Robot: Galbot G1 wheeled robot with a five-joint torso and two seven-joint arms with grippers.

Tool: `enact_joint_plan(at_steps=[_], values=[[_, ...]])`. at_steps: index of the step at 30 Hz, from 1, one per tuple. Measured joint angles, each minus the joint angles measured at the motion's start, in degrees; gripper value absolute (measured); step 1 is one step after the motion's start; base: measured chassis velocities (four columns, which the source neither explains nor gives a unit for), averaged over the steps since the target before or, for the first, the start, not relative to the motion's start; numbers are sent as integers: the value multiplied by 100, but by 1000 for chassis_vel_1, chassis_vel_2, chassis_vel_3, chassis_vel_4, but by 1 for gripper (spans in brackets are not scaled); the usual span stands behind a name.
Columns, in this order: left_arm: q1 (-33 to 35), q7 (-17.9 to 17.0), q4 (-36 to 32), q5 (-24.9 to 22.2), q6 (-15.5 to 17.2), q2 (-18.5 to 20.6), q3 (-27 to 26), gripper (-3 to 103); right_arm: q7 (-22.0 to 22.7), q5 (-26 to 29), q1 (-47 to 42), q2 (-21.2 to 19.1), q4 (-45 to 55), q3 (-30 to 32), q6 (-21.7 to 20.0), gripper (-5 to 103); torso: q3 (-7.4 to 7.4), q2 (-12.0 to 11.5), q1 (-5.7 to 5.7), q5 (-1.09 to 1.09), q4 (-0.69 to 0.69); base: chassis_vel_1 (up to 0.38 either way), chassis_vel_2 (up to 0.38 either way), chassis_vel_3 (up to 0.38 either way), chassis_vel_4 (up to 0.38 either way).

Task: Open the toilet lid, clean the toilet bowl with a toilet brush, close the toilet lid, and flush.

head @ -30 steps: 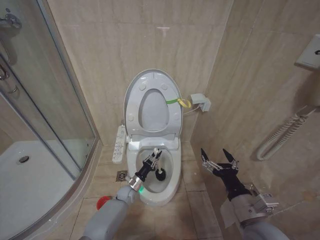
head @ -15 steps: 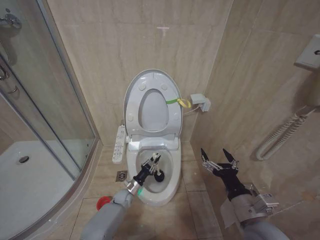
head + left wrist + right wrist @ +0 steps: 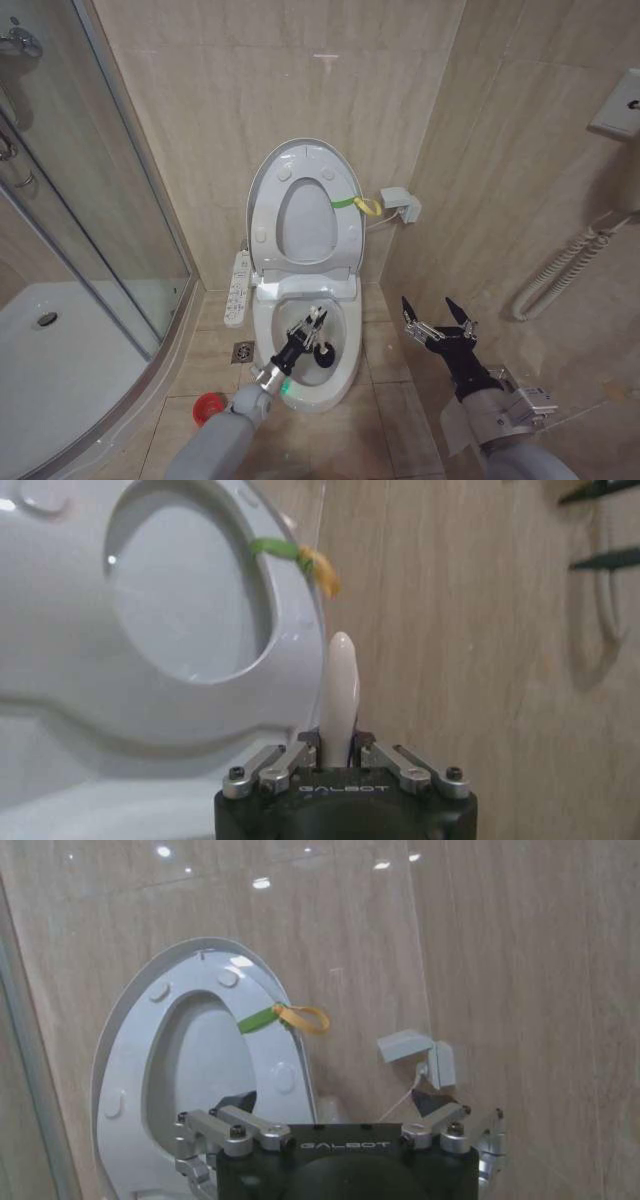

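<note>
My left gripper [image 3: 312,322] reaches in over the near rim of the toilet bowl [image 3: 345,372], and its fingers are clamped on the thin white handle of the toilet brush [image 3: 318,343]. The dark bristle head sits down inside the bowl, just beside the gripper tips. From my left wrist I see the handle [image 3: 339,697] standing straight up out of the closed fingers, its rounded end rising in front of the raised seat.

My right gripper [image 3: 438,319] hangs out to the right of the bowl, above the floor tiles and well apart from the toilet, with its two dark fingers spread wide and nothing between them.

On the floor to the left of the pedestal, near my left arm, sits the small red brush holder [image 3: 206,406]. A floor drain [image 3: 244,351] lies just beside the bowl's left side, and the white button panel [image 3: 238,288] runs along that same side.

Farther back, the toilet lid [image 3: 262,190] stands upright against the beige wall, with the seat ring [image 3: 305,215] raised in front of it. A green and yellow band [image 3: 358,203] is tied at the right edge of the lid. Beyond that, a small white box [image 3: 400,205] is fixed to the wall, and the glass shower enclosure [image 3: 70,250] stands at the far left.
</note>
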Motion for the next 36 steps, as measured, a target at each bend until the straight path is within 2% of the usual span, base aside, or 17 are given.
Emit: enact_joint_plan(at_steps=[6,10,13,17,23,29,32,36], values=[[-210,-168,-23,47,4,57,-166,19,1,0,0,0,0,0,0,100,1,0,0,0,-1,0,0,0,0],[-335,-219,-204,-90,3,-79,-154,19,0,0,0,0,0,0,0,100,0,0,0,0,-2,0,0,0,0],[-358,-127,26,-132,3,-304,-137,19,1,0,0,0,0,0,0,100,1,0,0,0,-4,0,0,0,0],[-273,14,271,-189,3,-402,-159,19,1,0,0,0,0,0,0,100,0,0,0,0,-2,0,0,0,0],[-372,51,619,-31,3,-228,-315,19,0,0,0,0,0,0,0,100,1,0,0,0,0,0,0,0,0],[-518,45,367,-35,3,-305,-614,19,0,0,0,0,0,0,0,100,0,0,0,1,-2,0,0,0,0],[-454,49,202,-254,3,-432,-636,19,1,0,0,0,0,0,0,100,0,0,0,1,-4,0,0,0,0],[-365,141,401,-327,2,-586,-608,19,0,0,0,0,0,0,0,100,0,0,0,-1,-4,0,0,0,0]])
